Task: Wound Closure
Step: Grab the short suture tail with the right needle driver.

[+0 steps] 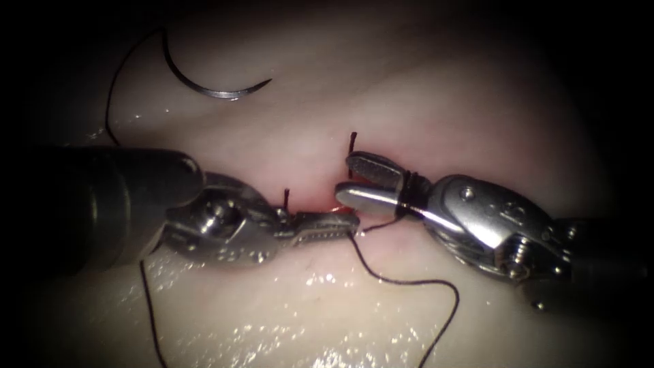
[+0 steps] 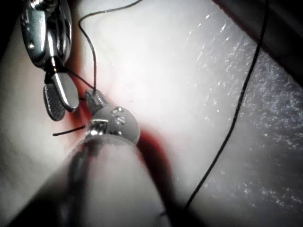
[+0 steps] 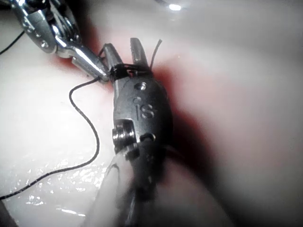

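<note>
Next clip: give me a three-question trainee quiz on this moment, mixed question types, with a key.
1. True or false: the needle is held by the right gripper.
2. Multiple choice: the thread is wrapped around
A. the base of the right gripper's jaws
B. the needle's tip
C. the left arm's shaft
3. Fill in: the left gripper is shut on the ____ at the cut.

Key
1. False: the needle lies free on the tissue, to the upper left of the cut, held by neither tool and not in the tissue.
2. A; the right gripper is open and holds nothing.
3. thread
</note>
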You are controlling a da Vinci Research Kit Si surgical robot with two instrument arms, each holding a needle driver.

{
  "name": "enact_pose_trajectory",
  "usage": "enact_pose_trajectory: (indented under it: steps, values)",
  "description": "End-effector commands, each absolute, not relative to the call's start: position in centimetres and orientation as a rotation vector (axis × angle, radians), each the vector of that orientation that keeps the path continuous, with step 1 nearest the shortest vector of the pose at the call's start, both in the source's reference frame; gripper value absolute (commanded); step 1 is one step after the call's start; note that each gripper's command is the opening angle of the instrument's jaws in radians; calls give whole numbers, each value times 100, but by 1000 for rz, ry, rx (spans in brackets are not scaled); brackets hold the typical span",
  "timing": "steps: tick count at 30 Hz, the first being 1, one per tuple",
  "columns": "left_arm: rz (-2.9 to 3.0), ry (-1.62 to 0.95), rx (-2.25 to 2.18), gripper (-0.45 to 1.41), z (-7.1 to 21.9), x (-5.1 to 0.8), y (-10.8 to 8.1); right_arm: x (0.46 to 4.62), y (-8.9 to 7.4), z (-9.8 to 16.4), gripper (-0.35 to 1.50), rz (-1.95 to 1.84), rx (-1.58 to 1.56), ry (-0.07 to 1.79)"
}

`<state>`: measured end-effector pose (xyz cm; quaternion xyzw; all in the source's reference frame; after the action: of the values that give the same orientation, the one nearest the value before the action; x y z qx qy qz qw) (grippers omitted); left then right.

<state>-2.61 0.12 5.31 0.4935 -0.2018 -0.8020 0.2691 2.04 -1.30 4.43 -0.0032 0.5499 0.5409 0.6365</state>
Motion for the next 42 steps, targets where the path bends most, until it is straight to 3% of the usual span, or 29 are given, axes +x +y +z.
enact_pose_trajectory:
  steps: [1, 5, 10, 27, 42]
  values:
    - [-2162, -543, 1331, -45, 537, -267, 12, 214, -130, 448, 76, 1284, -8, 1241]
    - [-2164, -543, 1331, -45, 537, -268, 13, 216, -125, 450, 94, 1362, -15, 1176]
    - [-2166, -541, 1333, -45, 536, -268, 16, 220, -119, 455, 94, 1440, 46, 1107]
    - [-2179, -526, 1343, -45, 532, -265, 38, 214, -115, 482, 130, 1575, 52, 1020]
    - [-2175, -533, 1338, -45, 539, -267, 39, 227, -130, 505, 123, 1656, 166, 972]
